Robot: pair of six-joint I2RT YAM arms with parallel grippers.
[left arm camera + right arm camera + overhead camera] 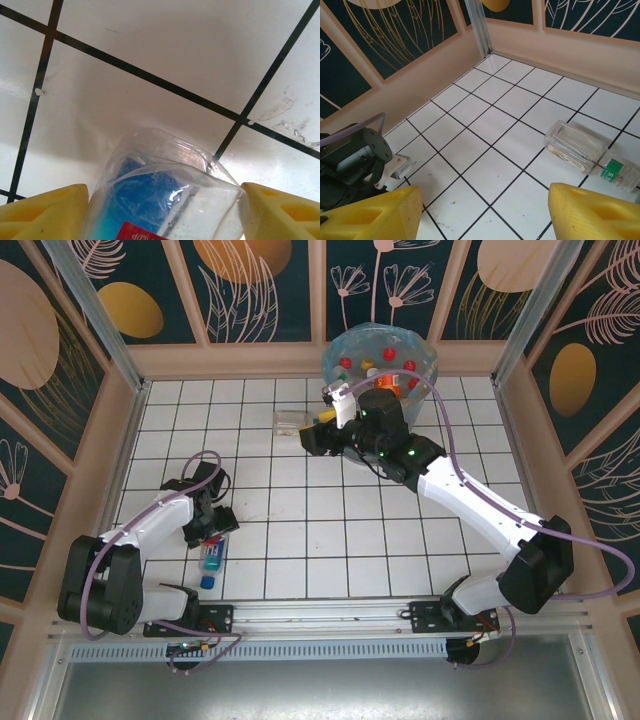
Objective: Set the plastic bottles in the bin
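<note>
White tiled desk [300, 540], dark grid lines, patterned panels [250, 280] on three sides.

Top view: my left fingers [210, 525] sit over one end of the blue-filled bottle [212, 558], which lies flat on the desk. My right fingers [318, 432] hover with the clear bottle [291, 421] just ahead of them. Beyond the right fingers stands the bin [334, 352], with several capped bottles [385, 368] inside.

Left wrist view: both yellow pads are at the blue-filled bottle's sides, and the fingers are closing on it.

Right wrist view: my fingers stand wide, nothing between them. The clear bottle lies flat ahead and to the right, apart from them.
</note>
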